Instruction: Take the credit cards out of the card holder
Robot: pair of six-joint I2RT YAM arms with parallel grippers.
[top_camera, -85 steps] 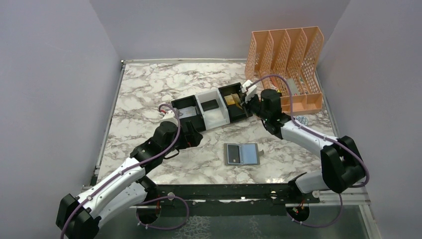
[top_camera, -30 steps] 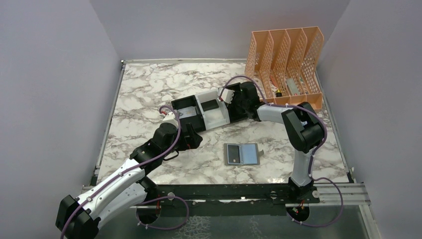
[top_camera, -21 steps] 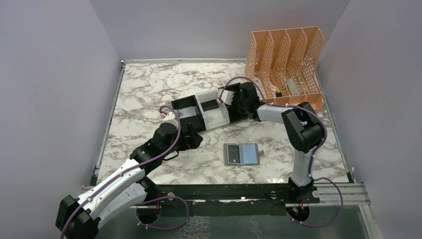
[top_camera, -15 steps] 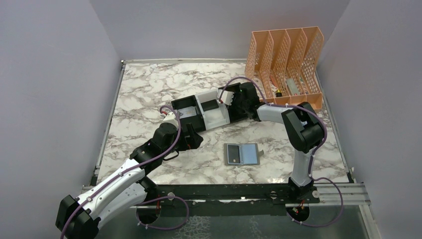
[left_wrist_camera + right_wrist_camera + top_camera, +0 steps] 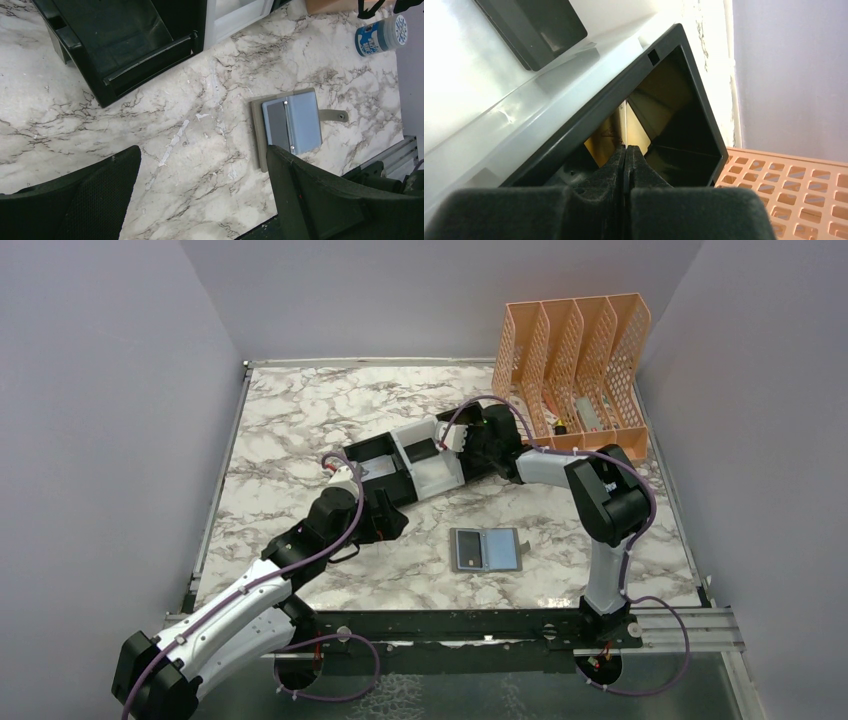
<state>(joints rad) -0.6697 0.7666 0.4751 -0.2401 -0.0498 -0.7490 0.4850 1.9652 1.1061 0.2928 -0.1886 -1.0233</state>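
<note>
The card holder [image 5: 486,549] lies open and flat on the marble near the front, blue-grey inside, with a darker left panel; it also shows in the left wrist view [image 5: 300,122]. My right gripper [image 5: 478,445] reaches into the right black compartment of the black-and-white tray [image 5: 432,476]. In the right wrist view its fingertips [image 5: 625,148] are pressed together on the edge of a gold-yellow credit card [image 5: 639,132] standing in that compartment [image 5: 624,95]. My left gripper [image 5: 205,200] is open and empty above bare marble, left of the holder, by the tray's left end [image 5: 385,515].
A peach mesh file rack [image 5: 575,370] stands at the back right, close behind my right arm. A small blue-and-white round tub [image 5: 380,35] sits right of the tray. The tray's left black compartment [image 5: 125,45] lies just ahead of my left gripper.
My right arm has swung its elbow up and over, bringing the gripper down into the tray's right compartment. The tray has just shifted slightly towards the back. The left arm and card holder have not moved.
</note>
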